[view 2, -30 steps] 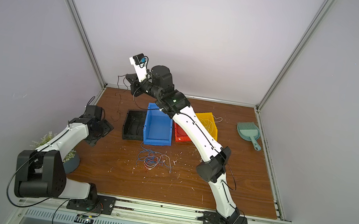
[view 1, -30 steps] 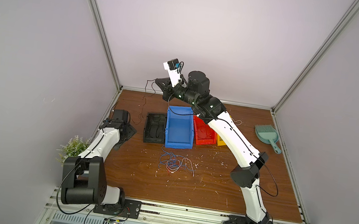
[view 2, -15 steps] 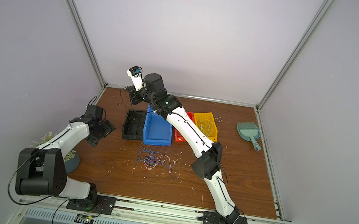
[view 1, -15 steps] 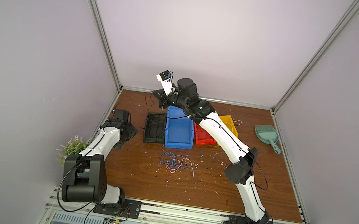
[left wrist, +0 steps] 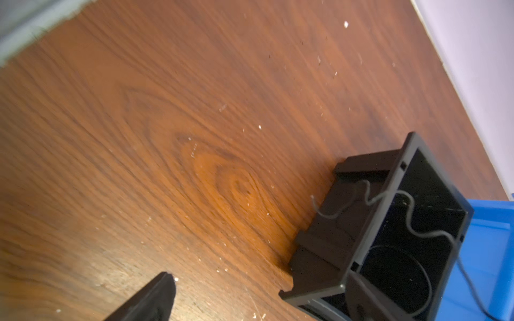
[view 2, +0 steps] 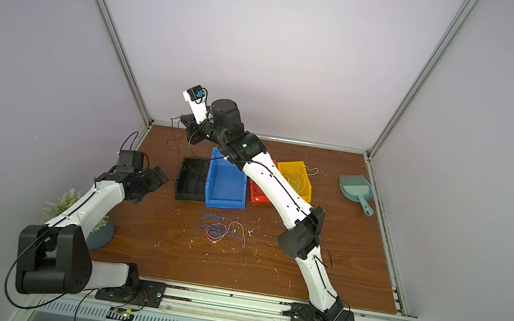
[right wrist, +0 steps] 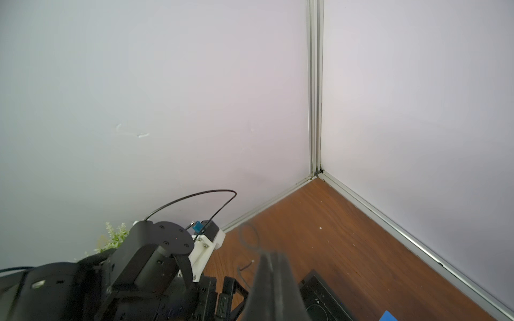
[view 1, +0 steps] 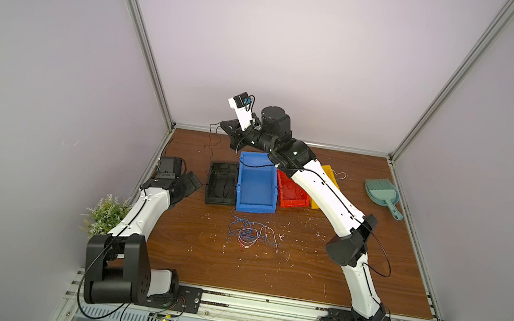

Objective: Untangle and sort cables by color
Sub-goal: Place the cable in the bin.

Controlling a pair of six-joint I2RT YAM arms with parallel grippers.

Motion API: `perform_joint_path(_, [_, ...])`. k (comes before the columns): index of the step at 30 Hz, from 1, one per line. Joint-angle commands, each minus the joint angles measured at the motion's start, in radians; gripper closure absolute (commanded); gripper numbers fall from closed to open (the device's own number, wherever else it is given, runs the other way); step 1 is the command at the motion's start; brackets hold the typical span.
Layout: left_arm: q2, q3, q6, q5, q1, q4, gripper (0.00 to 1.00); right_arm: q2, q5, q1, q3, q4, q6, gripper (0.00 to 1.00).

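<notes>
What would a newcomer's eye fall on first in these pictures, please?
The raised right arm, its fingers pinching a thin black wire above the table's back left corner. Next, the tangle of blue, red and white wires at the table's middle, in front of the blue bin.

Robotics lab test cell: plain lavender panels (view 1: 282, 51) in aluminium framing (view 1: 142, 37) are enclosing a wooden tabletop (view 1: 198, 263); mounting rail (view 1: 261, 308) is running along the frame's bottom.

Top views high, looking down (nearly identical), wrist views close, sharing black bin (left wrist: 328, 239)
</notes>
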Motion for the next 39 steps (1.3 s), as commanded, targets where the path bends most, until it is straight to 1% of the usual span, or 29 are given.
perform_joint_path(1, [-0.039,-0.023,0.023,-0.042,0.01,0.036,0.08,-0.088,-0.031,0.002,0.048,0.086,0.023,1.0])
perform_joint_path(4, [-0.045,-0.049,-0.013,0.024,0.01,0.086,0.15,-0.091,-0.096,0.003,0.051,0.116,0.047,1.0])
perform_joint_path(7, [-0.045,-0.048,-0.027,0.042,0.01,0.084,0.26,-0.094,-0.103,0.004,0.055,0.125,0.062,1.0])
perform_joint_path(8, [-0.049,-0.043,-0.026,0.03,0.01,0.079,0.31,-0.097,-0.094,0.004,0.055,0.124,0.061,1.0])
perform_joint_path(10, [-0.06,-0.045,-0.02,0.016,0.01,0.086,0.44,-0.102,-0.086,0.004,0.054,0.12,0.056,1.0])
perform_joint_path(12, [-0.068,-0.06,-0.013,0.066,0.01,0.126,0.54,-0.105,-0.115,0.004,0.054,0.133,0.054,1.0])
perform_joint_path(13, [-0.067,-0.068,-0.015,0.108,0.01,0.153,0.56,-0.105,-0.123,0.004,0.053,0.144,0.057,1.0])
perform_joint_path(14, [-0.063,-0.08,-0.02,0.157,0.01,0.191,0.59,-0.104,-0.163,0.005,0.052,0.159,0.063,1.0])
perform_joint_path(17, [-0.045,-0.12,-0.033,0.301,0.01,0.305,0.62,-0.094,-0.168,0.007,0.047,0.187,0.077,1.0])
perform_joint_path(19, [-0.031,-0.123,-0.028,0.335,0.005,0.329,0.62,-0.088,-0.158,0.008,0.051,0.185,0.083,1.0])
perform_joint_path(22, [-0.016,-0.122,-0.015,0.324,0.001,0.342,0.63,-0.089,-0.158,0.007,0.053,0.188,0.09,1.0])
perform_joint_path(24, [0.003,-0.118,-0.021,0.312,0.0,0.342,0.67,-0.093,-0.156,0.007,0.053,0.194,0.093,1.0])
perform_joint_path(25, [0.008,-0.115,-0.025,0.311,0.001,0.341,0.68,-0.095,-0.154,0.009,0.053,0.194,0.092,1.0])
perform_joint_path(27, [0.007,-0.114,-0.031,0.325,0.001,0.35,0.67,-0.099,-0.144,0.009,0.049,0.189,0.08,1.0])
perform_joint_path(29, [-0.008,-0.12,-0.027,0.316,0.001,0.354,0.65,-0.097,-0.135,0.009,0.039,0.172,0.058,1.0])
perform_joint_path(30, [-0.013,-0.121,-0.023,0.306,0.0,0.35,0.65,-0.095,-0.101,0.008,0.031,0.161,0.043,1.0])
perform_joint_path(33, [-0.009,-0.117,-0.015,0.301,0.001,0.325,0.65,-0.084,-0.056,0.008,0.013,0.146,0.018,1.0])
perform_joint_path(39, [-0.003,-0.108,0.005,0.298,0.0,0.3,0.64,-0.034,-0.032,0.004,0.013,0.125,-0.003,1.0])
